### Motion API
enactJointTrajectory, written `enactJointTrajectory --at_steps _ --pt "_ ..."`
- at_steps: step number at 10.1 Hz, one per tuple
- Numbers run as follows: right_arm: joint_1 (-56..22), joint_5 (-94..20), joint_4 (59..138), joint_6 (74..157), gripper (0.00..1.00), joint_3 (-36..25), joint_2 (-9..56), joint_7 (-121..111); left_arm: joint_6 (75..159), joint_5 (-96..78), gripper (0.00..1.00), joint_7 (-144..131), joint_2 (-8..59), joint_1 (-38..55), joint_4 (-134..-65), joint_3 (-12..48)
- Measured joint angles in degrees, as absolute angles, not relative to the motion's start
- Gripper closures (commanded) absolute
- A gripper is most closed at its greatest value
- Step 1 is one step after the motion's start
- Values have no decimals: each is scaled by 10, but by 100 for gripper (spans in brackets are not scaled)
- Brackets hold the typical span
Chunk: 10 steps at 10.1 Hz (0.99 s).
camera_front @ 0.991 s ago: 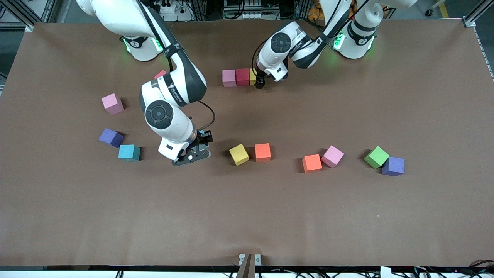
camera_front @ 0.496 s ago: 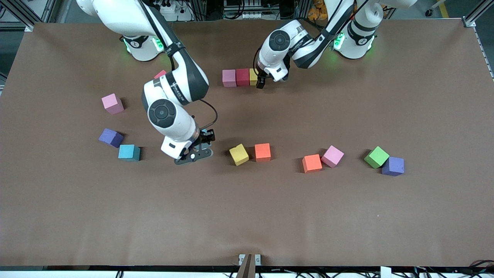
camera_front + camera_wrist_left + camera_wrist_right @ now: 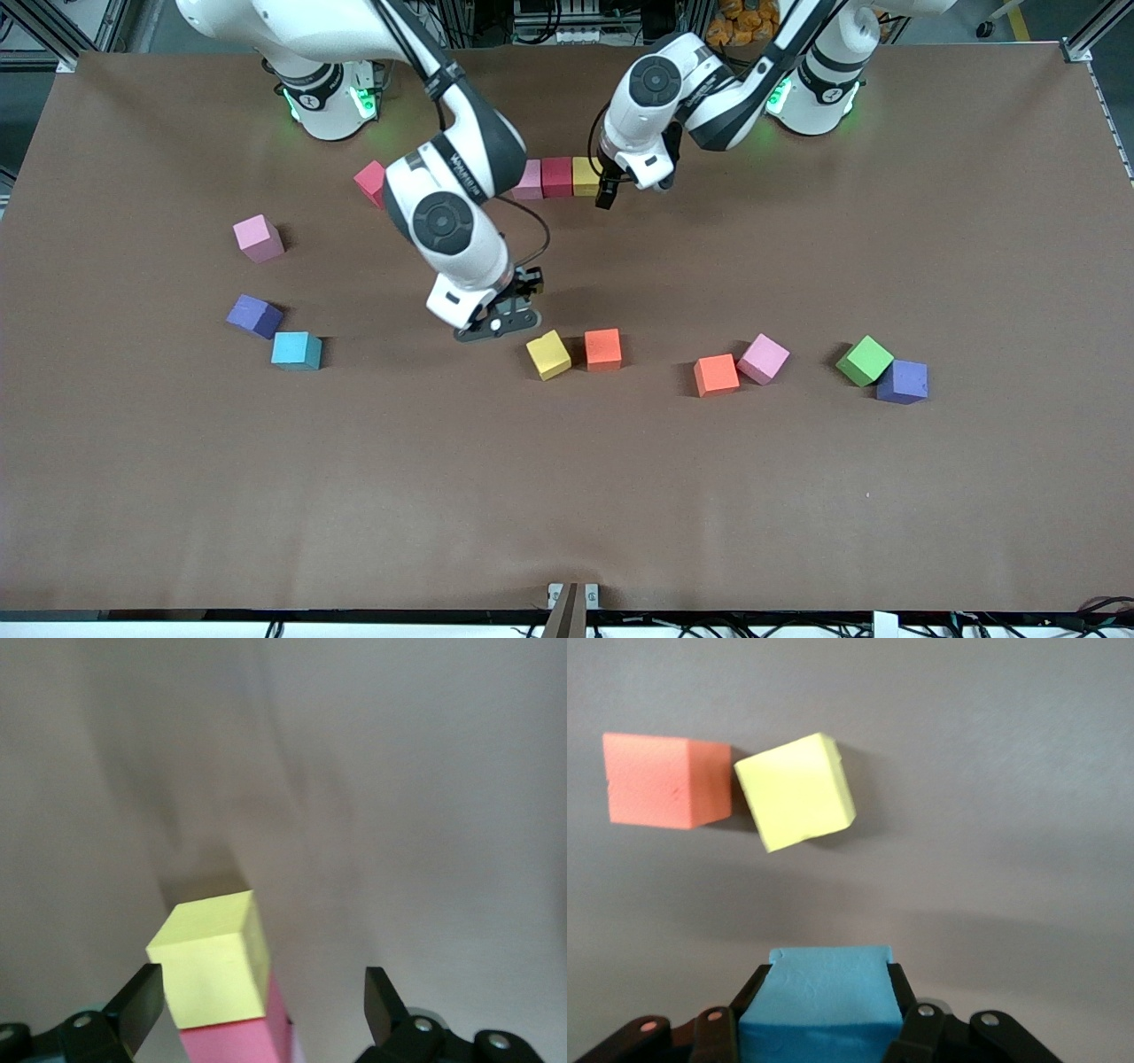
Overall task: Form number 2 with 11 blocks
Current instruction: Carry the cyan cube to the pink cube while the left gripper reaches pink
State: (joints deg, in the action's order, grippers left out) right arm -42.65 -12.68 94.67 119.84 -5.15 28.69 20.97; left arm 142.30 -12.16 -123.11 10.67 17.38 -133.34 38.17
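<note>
Right hand [image 3: 523,297] up over bare worktop [image 3: 567,496] just beside the loose yellow block [image 3: 549,354], clenched on a light blue block [image 3: 824,997]; in the front view that block almost wholly hidden under the wrist, plain only in the right wrist view, gripped between the two fingers [image 3: 908,1005]. Same wrist view: loose yellow block tilted, corner close to or touching an orange block [image 3: 603,348].

Left hand [image 3: 605,193] released, fingers spread wide, hanging over the end of a short row: pink block [image 3: 530,180], crimson block [image 3: 556,176], yellow row block [image 3: 585,175], side by side and touching. Pink block partly covered by the right arm's elbow. In the left wrist view only the yellow row block [image 3: 213,961], a strip of crimson cut off at the frame edge and a sliver of the pink block beside it. No digit formed yet, just this one row of three.

Another crimson block [image 3: 370,182] half tucked under the right arm. Toward the right arm's end: pink [image 3: 258,237], purple [image 3: 254,315] and teal block [image 3: 297,350], well apart from the row. Toward the left arm's end: orange [image 3: 716,374] touching pink [image 3: 764,358], green [image 3: 865,360] touching purple [image 3: 902,381].

Wide bare worktop nearer the front camera, and open room between the row and the loose blocks.
</note>
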Motion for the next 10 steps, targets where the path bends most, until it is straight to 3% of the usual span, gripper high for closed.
enactJointTrajectory --at_steps 4,7,10 --pt "-441 -127 999 1238 100 -31 261 268 1355 -121 0 -1044 67 69 -1281 347" --pt "-477 -126 1046 1308 100 2 254 370 1295 -116 0 -858 63 39 -1232 241" --pt "-536 -101 1063 1318 100 3 270 462 1256 -77 0 -697 66 39 -1195 153"
